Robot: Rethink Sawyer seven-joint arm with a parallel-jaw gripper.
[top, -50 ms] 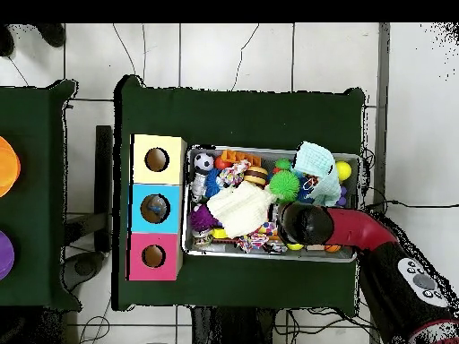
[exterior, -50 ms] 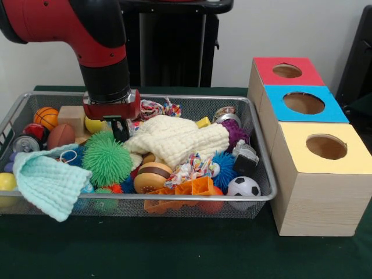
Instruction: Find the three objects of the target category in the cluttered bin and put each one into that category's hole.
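In the wire bin (exterior, -50 ms: 174, 104), our gripper (exterior, -50 ms: 120, 129) hangs beside the squishy, light green spiky ball (exterior, -50 ms: 106, 158); can't tell whether the fingers are parted; we'd pinch its middle.

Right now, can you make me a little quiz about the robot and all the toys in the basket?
1. True or false: the soccer ball lies at the end of the wire basket nearest the boxes.
2. Which box is nearest the camera in the front view? A) red box B) blue box C) yellow box
3. Fill in: the gripper hangs just behind the spiky ____ ball.

Key
1. True: it sits in the corner beside the yellow box.
2. C: yellow in front, then blue, then red.
3. Green: it lies beside the cream knitted cloth.
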